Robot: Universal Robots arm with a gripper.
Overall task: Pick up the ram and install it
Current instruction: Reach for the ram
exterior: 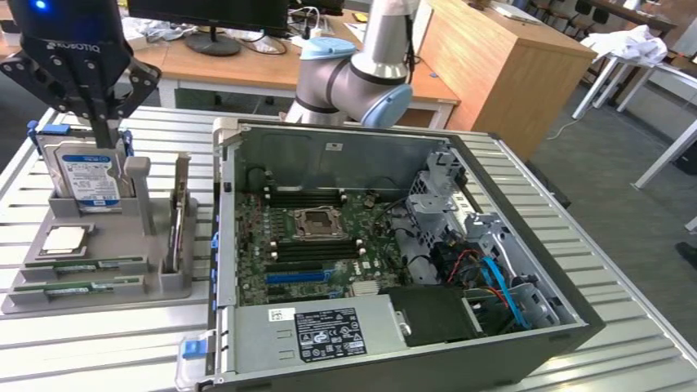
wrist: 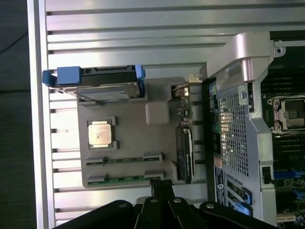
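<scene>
Slatted metal tabletop [exterior: 621, 253] carries an open PC case [exterior: 316, 151], motherboard [exterior: 273, 245] exposed, w/ a grey holder [exterior: 77, 306] just beside it on the exterior view's left. Hard drive [exterior: 93, 175] stands upright at the holder's far end. End effector [exterior: 106, 135] hangs above the holder, tips pointing down, fingers pressed together w/ nothing btwn them. Two ram sticks [exterior: 82, 264] stand on edge in the holder's near slots, parallel, one behind the other. Long axes run across the exterior view, one end toward the case.

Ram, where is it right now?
On the exterior view's left, two ram sticks stand on edge in the gray tray, beside the square chip, left of the open computer case.
</scene>
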